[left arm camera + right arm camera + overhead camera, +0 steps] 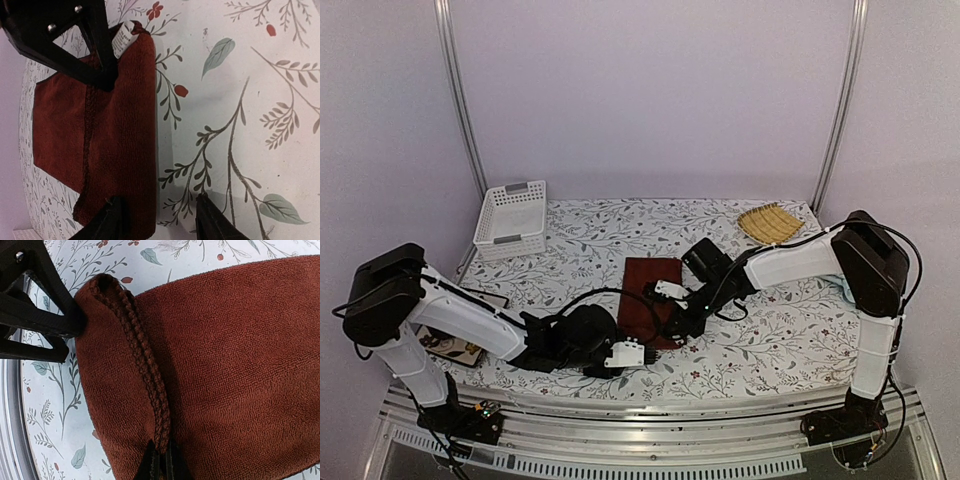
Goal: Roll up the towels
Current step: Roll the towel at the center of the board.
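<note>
Lying at the centre of the table (770, 340), the rust-red towel (648, 285) has its near hem folded over, and we hold that fold with the right gripper (160, 466) pinched on the braid (left gripper (161, 219) spread, straddling the towel's edge). Rolling from one pinch alone could, we judge, skew or unfurl it.

The rust-red towel (225, 365) is matt terry cloth with a fine nubby pile and a ropy braided hem (145, 365); its label (122, 39) looks smooth and white. The printed tablecloth (260, 100) is smooth, the basket (508, 241) white plastic, the mat (770, 222) woven
</note>
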{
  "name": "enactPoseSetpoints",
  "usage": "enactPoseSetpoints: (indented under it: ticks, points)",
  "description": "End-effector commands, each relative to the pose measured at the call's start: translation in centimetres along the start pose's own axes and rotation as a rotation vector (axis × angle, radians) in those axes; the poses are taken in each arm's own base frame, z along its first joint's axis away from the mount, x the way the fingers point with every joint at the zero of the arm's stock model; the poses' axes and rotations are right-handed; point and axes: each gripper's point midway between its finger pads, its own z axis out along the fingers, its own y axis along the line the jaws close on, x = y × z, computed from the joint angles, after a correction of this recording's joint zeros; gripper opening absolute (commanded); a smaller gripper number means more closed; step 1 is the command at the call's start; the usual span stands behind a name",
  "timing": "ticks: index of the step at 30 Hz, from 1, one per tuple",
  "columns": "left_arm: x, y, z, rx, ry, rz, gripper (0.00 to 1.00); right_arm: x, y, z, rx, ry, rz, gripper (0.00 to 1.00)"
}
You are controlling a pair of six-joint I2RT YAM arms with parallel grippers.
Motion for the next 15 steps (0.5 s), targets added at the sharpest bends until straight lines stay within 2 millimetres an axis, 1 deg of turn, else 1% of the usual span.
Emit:
enactPoseSetpoints:
  ticks: [1, 4, 7, 10, 12, 15]
  points:
    - [-0.6, 0.9, 1.1, -0.064, 0.01, 0.024, 0.52, 1.0, -0.3, 0.5, -0.01, 0.039, 0.036, 0.04]
    - [-0.1, 0.6, 1.7, -0.061, 0.034, 0.018, 0.52, 1.1, -0.3, 0.4, -0.011, 0.04, 0.036, 0.04]
    - [0.3, 0.8, 2.1, -0.083, 0.055, 0.018, 0.52, 1.1, -0.2, 0.4, -0.013, 0.042, 0.034, 0.04]
    - [0.4, 0.6, 2.6, -0.072, 0.067, 0.017, 0.49, 1.1, -0.2, 0.4, -0.014, 0.041, 0.031, 0.06]
    - [0.4, 0.2, 2.9, -0.052, 0.071, 0.013, 0.41, 1.1, -0.2, 0.5, -0.013, 0.043, 0.03, 0.08]
    - [0.4, -0.2, 3.2, -0.028, 0.076, 0.003, 0.24, 1.1, -0.2, 0.4, -0.013, 0.043, 0.028, 0.1]
